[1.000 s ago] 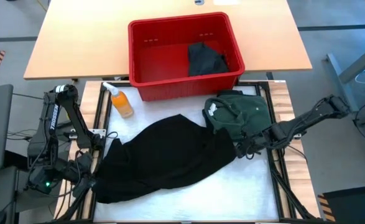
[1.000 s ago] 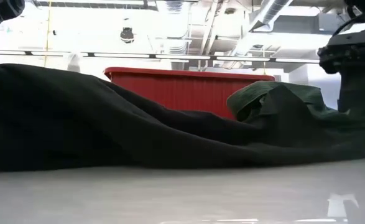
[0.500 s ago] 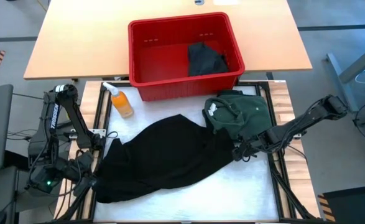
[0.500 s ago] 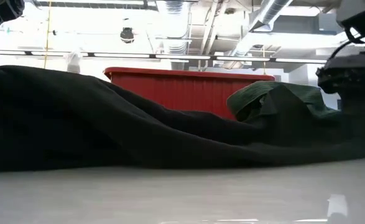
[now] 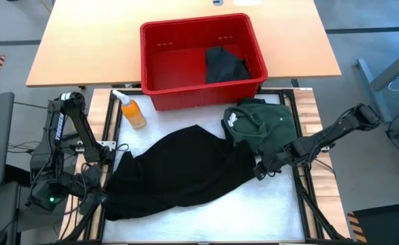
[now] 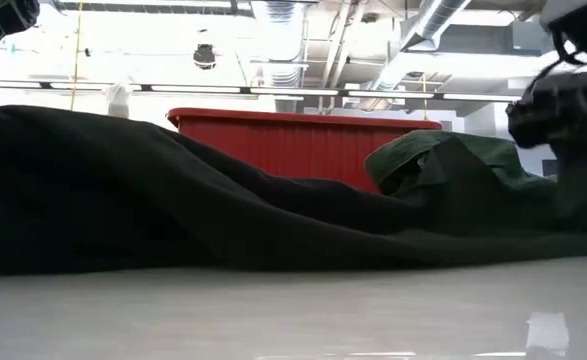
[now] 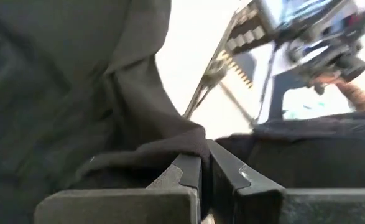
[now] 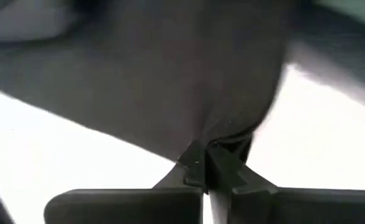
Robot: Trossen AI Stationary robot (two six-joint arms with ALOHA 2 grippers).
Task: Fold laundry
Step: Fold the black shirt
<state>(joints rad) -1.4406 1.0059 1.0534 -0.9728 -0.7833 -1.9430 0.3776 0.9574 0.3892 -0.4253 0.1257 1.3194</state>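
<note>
The black garment [image 6: 173, 215] runs off the low view's left edge and hides the lower wall of the red bin [image 6: 303, 145]. In the right wrist view, cloth past the right pincer [image 8: 207, 163] is blurred, possibly that garment's edge. The table [image 5: 281, 204] is cut off at the high view's bottom.

The right end effector [image 5: 259, 171] has closed on the black garment's [image 5: 179, 173] edge.
</note>
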